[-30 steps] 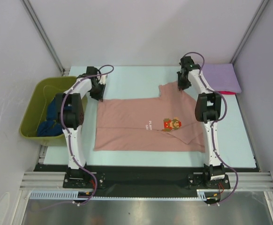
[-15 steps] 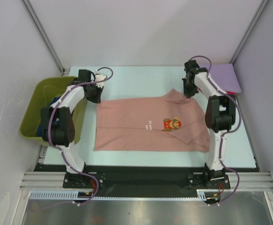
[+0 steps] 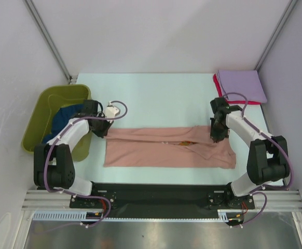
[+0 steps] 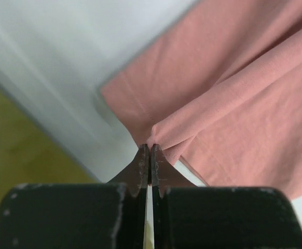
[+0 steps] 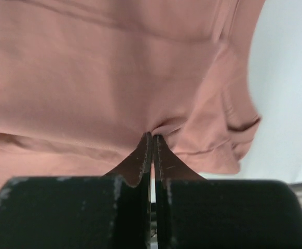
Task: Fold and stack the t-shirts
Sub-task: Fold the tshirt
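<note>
The salmon-pink t-shirt (image 3: 166,148) lies across the table's middle, its far half doubled over toward the near edge into a long strip. My left gripper (image 3: 102,133) is shut on the shirt's left far corner (image 4: 161,136). At the opposite end, my right gripper (image 3: 215,136) is shut on a pinch of the same shirt (image 5: 164,124). A folded lavender t-shirt (image 3: 242,86) rests on a red t-shirt (image 3: 217,84) at the far right corner. The dark blue t-shirt (image 3: 64,115) is bunched inside the tub.
An olive-green plastic tub (image 3: 51,101) stands at the left table edge, just beside my left arm. Grey walls close in both sides and the back. The light table top (image 3: 156,98) shows beyond the shirt.
Both grippers closed on the pink shirt's far edge and pulled it toward the near side, folding the shirt in half lengthwise. The printed figure is now mostly hidden in the fold.
</note>
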Robot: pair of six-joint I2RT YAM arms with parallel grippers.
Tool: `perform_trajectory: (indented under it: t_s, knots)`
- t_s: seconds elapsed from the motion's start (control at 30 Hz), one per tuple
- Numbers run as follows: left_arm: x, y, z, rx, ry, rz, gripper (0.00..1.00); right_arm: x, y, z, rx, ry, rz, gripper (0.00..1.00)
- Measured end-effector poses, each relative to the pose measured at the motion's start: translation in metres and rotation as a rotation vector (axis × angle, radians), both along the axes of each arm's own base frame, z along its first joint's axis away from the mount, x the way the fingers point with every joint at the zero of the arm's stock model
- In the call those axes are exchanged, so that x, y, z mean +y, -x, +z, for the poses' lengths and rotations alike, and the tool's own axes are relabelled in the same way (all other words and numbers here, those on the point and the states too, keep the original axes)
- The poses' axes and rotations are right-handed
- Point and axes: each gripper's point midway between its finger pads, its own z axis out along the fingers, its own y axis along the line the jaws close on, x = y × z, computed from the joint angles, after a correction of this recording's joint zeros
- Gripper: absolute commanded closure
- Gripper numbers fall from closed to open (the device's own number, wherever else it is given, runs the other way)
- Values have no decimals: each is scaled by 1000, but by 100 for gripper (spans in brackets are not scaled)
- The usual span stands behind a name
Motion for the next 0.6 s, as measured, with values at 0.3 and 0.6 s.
perform_trajectory:
  t_s: [0.3,0.6]
  knots:
    - [-1,36,-40,83,-23,-40,100,-6,38,-39,99,-16,-114,100]
    - [1,22,-35,22,-52,-38,100,-18,29,-29,37,-41,-192,100]
